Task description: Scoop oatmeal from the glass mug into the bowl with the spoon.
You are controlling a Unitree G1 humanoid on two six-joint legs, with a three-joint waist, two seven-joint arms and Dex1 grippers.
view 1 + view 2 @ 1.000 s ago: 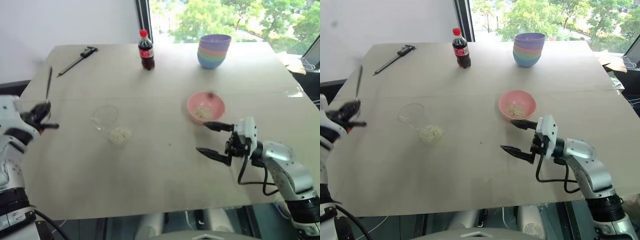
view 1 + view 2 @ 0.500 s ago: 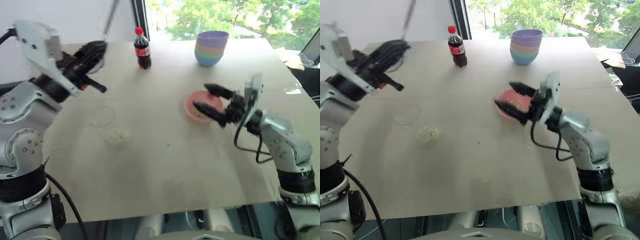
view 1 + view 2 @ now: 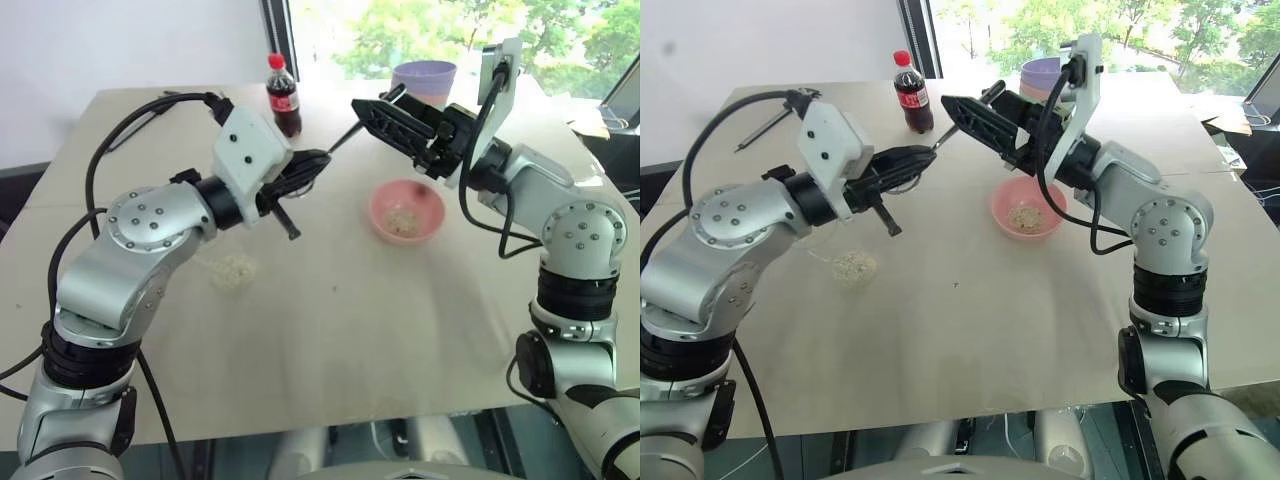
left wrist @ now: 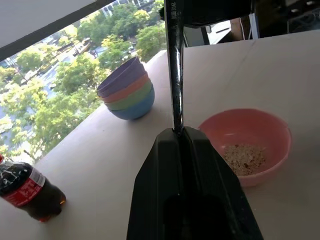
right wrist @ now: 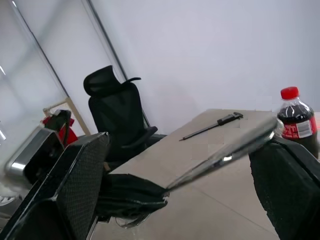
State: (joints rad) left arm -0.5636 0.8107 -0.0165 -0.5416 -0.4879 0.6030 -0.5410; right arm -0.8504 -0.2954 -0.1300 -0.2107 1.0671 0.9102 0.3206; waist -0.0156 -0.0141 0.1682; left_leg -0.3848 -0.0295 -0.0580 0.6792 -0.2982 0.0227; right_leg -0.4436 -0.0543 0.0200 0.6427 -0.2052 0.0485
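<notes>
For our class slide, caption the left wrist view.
Shut left fingers hold the spoon to the left of the pink bowl.

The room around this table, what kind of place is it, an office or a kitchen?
Most likely an office or lab room, not a kitchen. A black office chair stands by a plain white wall, a caliper-like tool lies on the large bare table, and a window behind looks out on trees.
</notes>
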